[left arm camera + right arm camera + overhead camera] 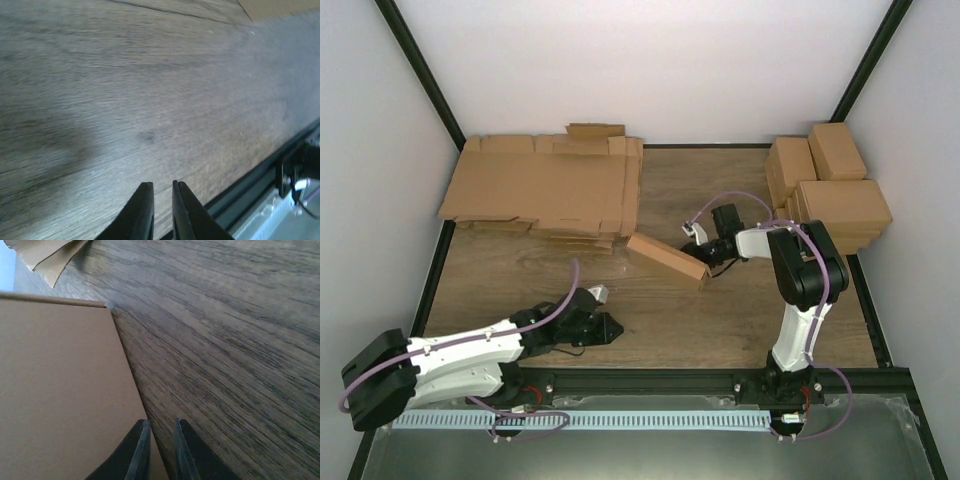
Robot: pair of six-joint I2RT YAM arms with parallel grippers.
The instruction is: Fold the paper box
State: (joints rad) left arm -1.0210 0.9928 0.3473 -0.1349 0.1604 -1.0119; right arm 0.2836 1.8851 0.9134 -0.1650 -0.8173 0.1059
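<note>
The paper box [667,260] sits in the middle of the table [720,320], lying at a slant and looking closed up, a shallow brown slab with the pile of flat sheets [545,185] just behind it and the stack of finished boxes [830,185] well off to the right. The right gripper [160,450] is right at the box's near-right end, fingers drawn almost together with only a slit between them. The cardboard edge runs straight down toward that slit, and I cannot tell whether a lip of cardboard is caught in it. That's the worry. If the edge is nipped, any pull away would likely drag the whole box across the smooth wood or pop the lid back open. If nothing is caught, a sideways brush from those fingers could still skate the light box toward the sheets and wedge a corner under them. The left gripper [162,210] is down low over bare wood near the front rail, fingers nearly pressed together on nothing and well apart from the box, so it looks in no position to brace anything if the box slips. And a flap that isn't fully tucked could spring up once pressure comes off. From here I can't see the tuck, so that one stays open.
</note>
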